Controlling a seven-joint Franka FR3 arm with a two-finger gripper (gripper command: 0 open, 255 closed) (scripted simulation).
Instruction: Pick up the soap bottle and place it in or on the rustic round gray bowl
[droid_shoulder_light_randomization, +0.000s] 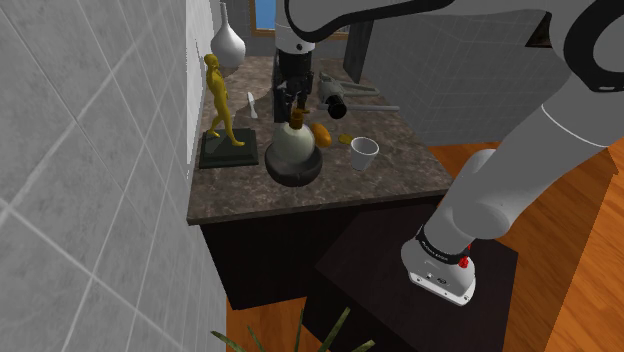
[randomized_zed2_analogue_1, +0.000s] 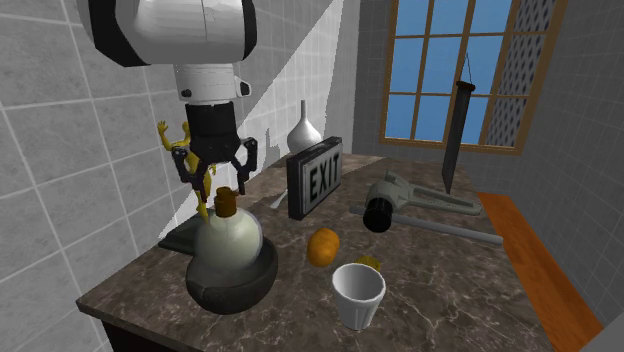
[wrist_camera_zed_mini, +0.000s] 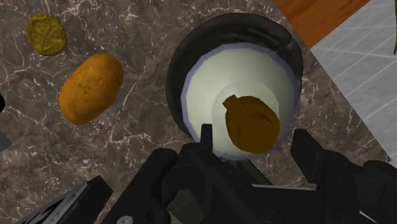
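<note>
1. Over the dark bowl (randomized_zed2_analogue_1: 255, 287) at the counter's (randomized_zed2_analogue_1: 450, 290) near end, the hand (randomized_zed2_analogue_1: 218, 172) hovers with its fingers spread wide, gripping nothing.
2. The soap bottle (randomized_zed2_analogue_1: 228, 240) stands upright inside the bowl. Its brown cap (randomized_zed2_analogue_1: 227, 200) lies between the fingers, untouched, so the placing looks done.
3. Straight up seems the clear way out. A yellow figurine (randomized_zed2_analogue_1: 178, 145) stands just behind the hand. An orange lump (randomized_zed2_analogue_1: 323, 246) and a white cup (randomized_zed2_analogue_1: 358, 292) sit to the second exterior view's right.
</note>
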